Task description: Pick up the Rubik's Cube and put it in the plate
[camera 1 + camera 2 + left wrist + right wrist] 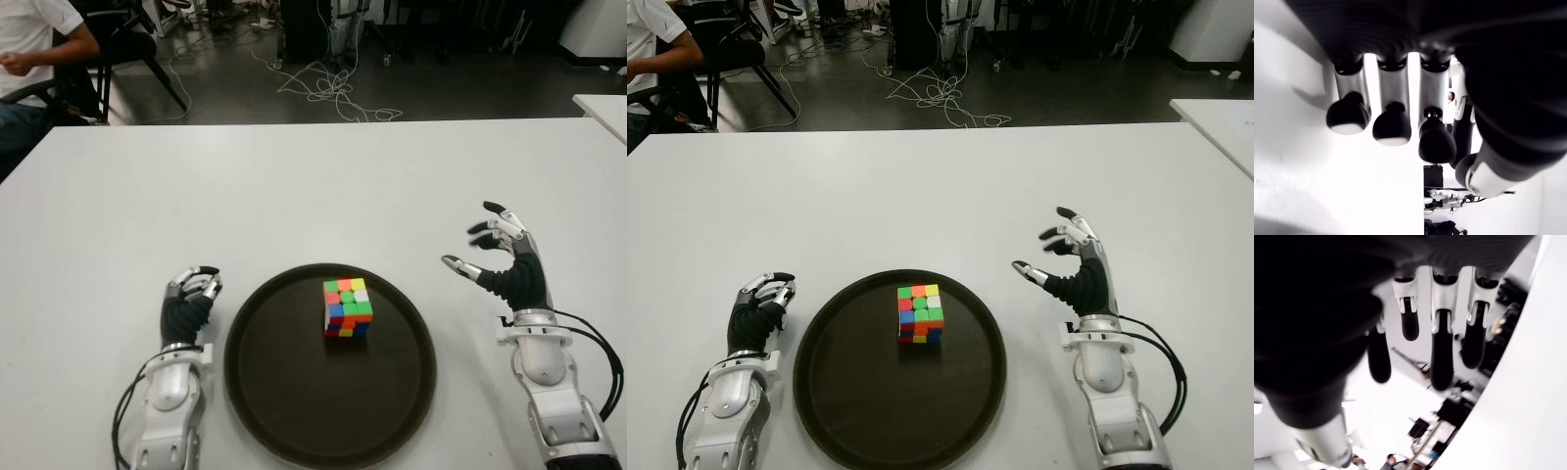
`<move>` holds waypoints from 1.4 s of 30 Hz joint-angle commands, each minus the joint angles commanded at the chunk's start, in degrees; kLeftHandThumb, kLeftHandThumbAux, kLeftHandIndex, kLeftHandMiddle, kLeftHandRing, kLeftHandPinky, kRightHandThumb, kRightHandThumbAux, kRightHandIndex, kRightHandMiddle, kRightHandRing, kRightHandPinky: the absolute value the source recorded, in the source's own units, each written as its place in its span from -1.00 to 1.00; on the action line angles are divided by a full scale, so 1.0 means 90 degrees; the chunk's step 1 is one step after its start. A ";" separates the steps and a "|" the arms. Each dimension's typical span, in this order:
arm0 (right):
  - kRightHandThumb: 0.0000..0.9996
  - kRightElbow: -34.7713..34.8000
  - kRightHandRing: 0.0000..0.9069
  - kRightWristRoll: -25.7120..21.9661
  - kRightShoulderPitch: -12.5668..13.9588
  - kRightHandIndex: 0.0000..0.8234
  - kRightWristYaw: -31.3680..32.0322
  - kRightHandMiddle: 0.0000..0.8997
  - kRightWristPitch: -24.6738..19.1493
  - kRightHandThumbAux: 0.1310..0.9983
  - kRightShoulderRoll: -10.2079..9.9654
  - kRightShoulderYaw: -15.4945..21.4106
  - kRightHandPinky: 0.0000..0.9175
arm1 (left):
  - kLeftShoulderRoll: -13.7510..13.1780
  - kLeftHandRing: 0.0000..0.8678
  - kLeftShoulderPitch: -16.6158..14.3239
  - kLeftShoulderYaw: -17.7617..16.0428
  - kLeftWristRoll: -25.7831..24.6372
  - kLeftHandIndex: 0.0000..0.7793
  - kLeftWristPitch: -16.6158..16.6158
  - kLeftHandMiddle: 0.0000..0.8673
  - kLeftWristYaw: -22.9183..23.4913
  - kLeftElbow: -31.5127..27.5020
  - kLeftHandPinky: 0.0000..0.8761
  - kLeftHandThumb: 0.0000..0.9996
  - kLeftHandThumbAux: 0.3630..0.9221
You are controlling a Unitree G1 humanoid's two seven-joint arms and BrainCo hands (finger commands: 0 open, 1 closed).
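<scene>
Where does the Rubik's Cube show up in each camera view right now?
Left eye view: Rubik's Cube sits in the dark round plate, slightly above its centre.
Right eye view: same spot, shifted left in the picture.
Left wrist view: not in it.
Right wrist view: not in it.
Shared landmark: the plate, lying between both hands.

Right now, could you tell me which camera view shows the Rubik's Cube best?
The left eye view: the Rubik's Cube sits whole and unobstructed on the dark plate, between the two hands. The right eye view shows it equally clearly, slightly shifted. Neither wrist view shows it, only fingers.
</scene>
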State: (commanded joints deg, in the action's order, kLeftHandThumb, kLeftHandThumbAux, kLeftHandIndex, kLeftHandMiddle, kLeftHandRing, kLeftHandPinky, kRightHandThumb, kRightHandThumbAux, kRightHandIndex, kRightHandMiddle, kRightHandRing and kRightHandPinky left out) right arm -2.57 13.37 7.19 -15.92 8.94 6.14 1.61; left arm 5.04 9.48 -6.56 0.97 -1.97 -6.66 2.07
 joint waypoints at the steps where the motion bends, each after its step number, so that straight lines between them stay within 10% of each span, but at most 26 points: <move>1: -0.66 -0.0006 0.12 -0.0011 0.0009 0.29 -0.0037 0.16 -0.0034 0.57 -0.0007 -0.0009 0.02 | -0.0008 0.93 0.0000 0.0004 0.0001 0.14 0.0006 0.91 0.0009 0.0003 0.91 0.43 0.22; 19: -0.72 -0.0076 0.73 0.0040 -0.0058 0.67 -0.0637 0.74 -0.0848 0.62 -0.0007 -0.0163 0.71 | -0.0068 0.92 -0.0013 0.0012 0.0024 0.14 -0.0248 0.91 0.0075 -0.0129 0.89 0.42 0.22; 42: -0.50 0.0245 0.90 -0.0836 0.0022 0.94 -0.0433 0.90 -0.1643 0.61 -0.0146 -0.0202 0.89 | -0.0052 0.93 -0.0004 -0.0001 0.0011 0.14 -0.0409 0.91 0.0037 -0.0206 0.89 0.42 0.22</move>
State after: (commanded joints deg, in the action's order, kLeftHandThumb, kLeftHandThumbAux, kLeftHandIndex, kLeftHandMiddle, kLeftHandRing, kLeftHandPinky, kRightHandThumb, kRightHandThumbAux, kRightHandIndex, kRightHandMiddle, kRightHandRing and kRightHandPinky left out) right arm -0.36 5.85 7.39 -19.82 -5.84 4.83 -0.21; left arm 4.57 9.44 -6.57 1.07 -5.65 -6.33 0.22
